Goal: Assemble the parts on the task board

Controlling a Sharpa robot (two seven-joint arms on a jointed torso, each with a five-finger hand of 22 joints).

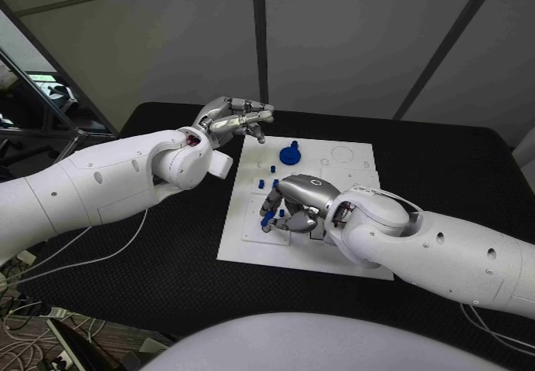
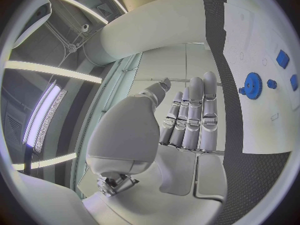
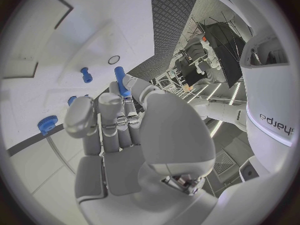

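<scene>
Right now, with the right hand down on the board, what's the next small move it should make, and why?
Probably lower the blue peg that the right hand pinches until it seats in the task board. The peg is at the fingertips, just over the white plate, while the left hand hangs apart beyond the board's far corner, holding nothing.

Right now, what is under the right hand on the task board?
The right hand hovers over the task board, holding a blue peg in its fingers. Small blue parts stand beside it. The board directly beneath the palm is covered, so I cannot tell.
</scene>
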